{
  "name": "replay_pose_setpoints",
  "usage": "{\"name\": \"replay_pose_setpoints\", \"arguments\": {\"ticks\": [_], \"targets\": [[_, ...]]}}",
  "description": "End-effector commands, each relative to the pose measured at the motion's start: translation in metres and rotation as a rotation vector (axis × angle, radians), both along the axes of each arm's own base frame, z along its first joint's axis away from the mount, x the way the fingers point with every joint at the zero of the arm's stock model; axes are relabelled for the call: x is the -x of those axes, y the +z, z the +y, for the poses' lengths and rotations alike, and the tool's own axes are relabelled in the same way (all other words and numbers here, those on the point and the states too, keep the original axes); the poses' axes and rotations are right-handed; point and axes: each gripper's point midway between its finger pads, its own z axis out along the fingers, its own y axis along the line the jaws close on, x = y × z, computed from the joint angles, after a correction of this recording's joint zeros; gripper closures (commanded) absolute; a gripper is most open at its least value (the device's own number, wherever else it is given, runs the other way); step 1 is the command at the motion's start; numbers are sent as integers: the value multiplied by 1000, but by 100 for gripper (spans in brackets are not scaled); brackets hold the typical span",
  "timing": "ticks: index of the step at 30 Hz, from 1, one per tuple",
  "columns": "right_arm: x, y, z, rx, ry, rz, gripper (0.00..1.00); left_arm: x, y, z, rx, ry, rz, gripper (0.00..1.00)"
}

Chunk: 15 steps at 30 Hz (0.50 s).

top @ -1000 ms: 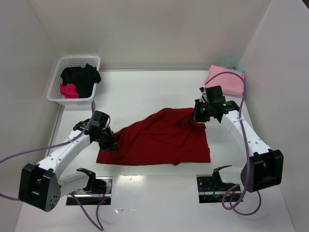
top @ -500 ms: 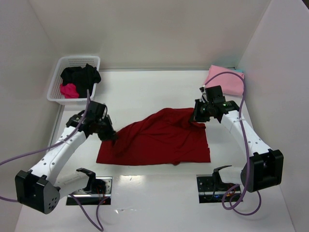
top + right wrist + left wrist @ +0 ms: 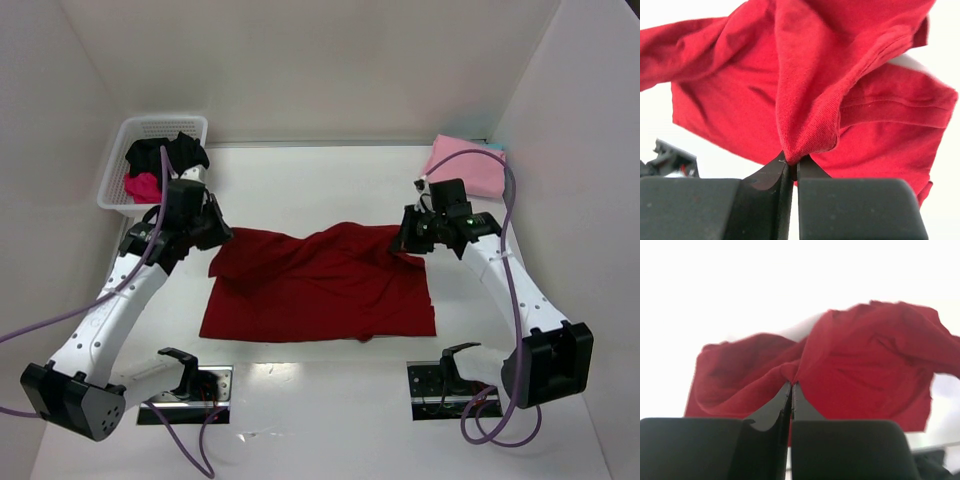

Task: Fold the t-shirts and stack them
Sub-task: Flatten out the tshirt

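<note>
The dark red t-shirt lies in the middle of the white table, with its near edge flat. The left gripper pinches the shirt's far left corner tight. The right gripper pinches the far right corner tight, and the cloth bunches up there. Farther back on the left, a white basket holds a black t-shirt and a magenta t-shirt. Far back on the right lies the folded pink t-shirt.
</note>
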Motion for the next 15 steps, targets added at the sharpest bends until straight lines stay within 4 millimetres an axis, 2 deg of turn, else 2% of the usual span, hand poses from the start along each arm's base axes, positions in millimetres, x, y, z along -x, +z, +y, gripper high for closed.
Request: {"name": "replay_pose_setpoints", "arguments": {"ticks": [1, 2, 4, 5, 7, 9, 11, 12, 13, 15], "targets": [[33, -1, 14, -83, 105, 99, 96, -22, 32, 19, -81, 48, -129, 100], [41, -6, 18, -83, 123, 143, 96, -26, 30, 18, -82, 48, -127, 100], [81, -33, 20, -61, 184, 369, 98, -34, 31, 16, -78, 41, -136, 100], [92, -41, 17, -26, 171, 420, 98, -35, 28, 15, -82, 28, -127, 100], [101, -45, 23, 22, 175, 440, 98, -38, 26, 12, -77, 20, -123, 100], [95, -30, 24, 6, 148, 386, 95, -39, 22, 13, -97, 5, -116, 100], [85, -8, 27, -29, 114, 300, 80, -41, 23, 12, -97, 5, -116, 100], [77, 4, 24, -23, 70, 243, 50, -43, 19, 12, -108, -3, -107, 100], [70, 14, 23, -22, 60, 189, 45, -45, 25, 10, -98, -8, -123, 100], [58, 30, 22, -32, 21, 116, 27, -46, 22, 10, -108, -16, -116, 100]]}}
